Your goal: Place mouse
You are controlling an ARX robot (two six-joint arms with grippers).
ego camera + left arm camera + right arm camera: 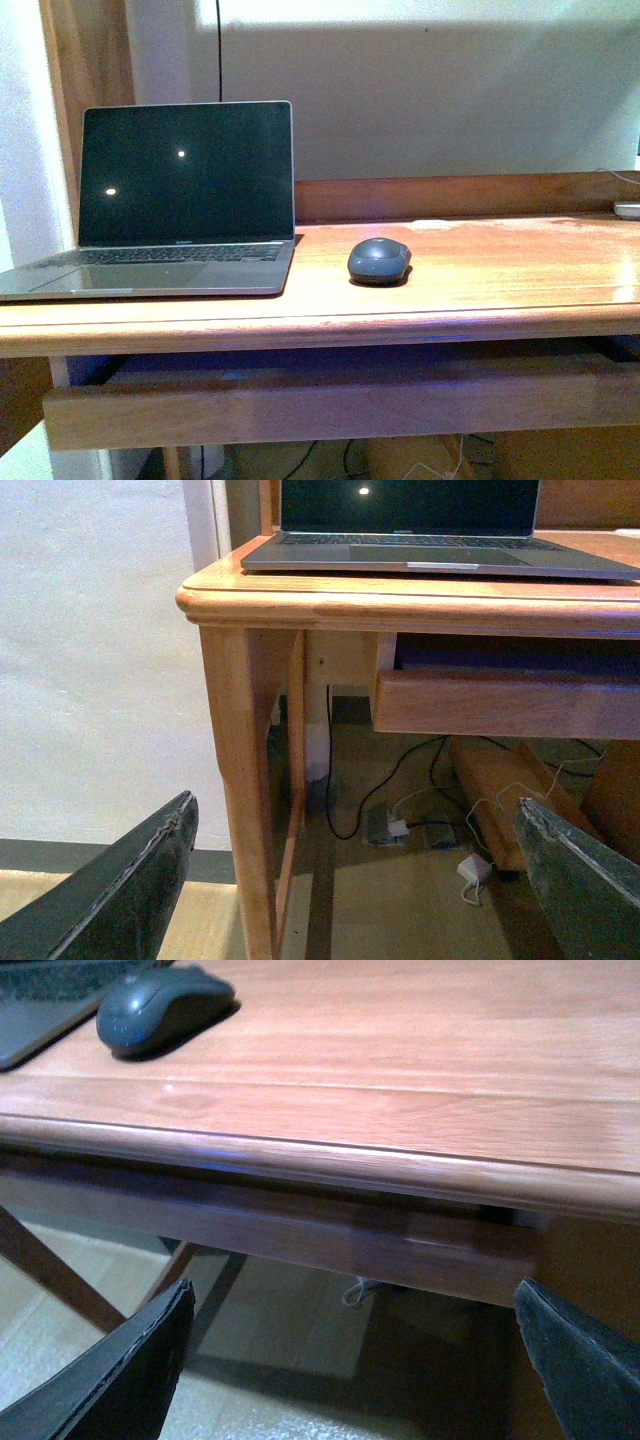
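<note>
The dark grey mouse (379, 261) rests on the wooden desk (480, 290), just right of the open laptop (170, 205). The right wrist view shows the mouse (160, 1008) lying beside the laptop's corner (40, 1005), close to the desk's front edge. My right gripper (355, 1360) hangs open below that edge, nothing between its fingers. My left gripper (360, 880) is open too, low in front of the desk's left leg (240, 780), with nothing held between its fingers. Neither arm appears in the front view.
A wooden drawer front (330, 405) runs under the desktop. Cables and a power strip (400, 825) lie on the floor beneath. A small white object (627, 209) sits at the desk's far right edge. A low wooden backboard (460, 195) borders the rear.
</note>
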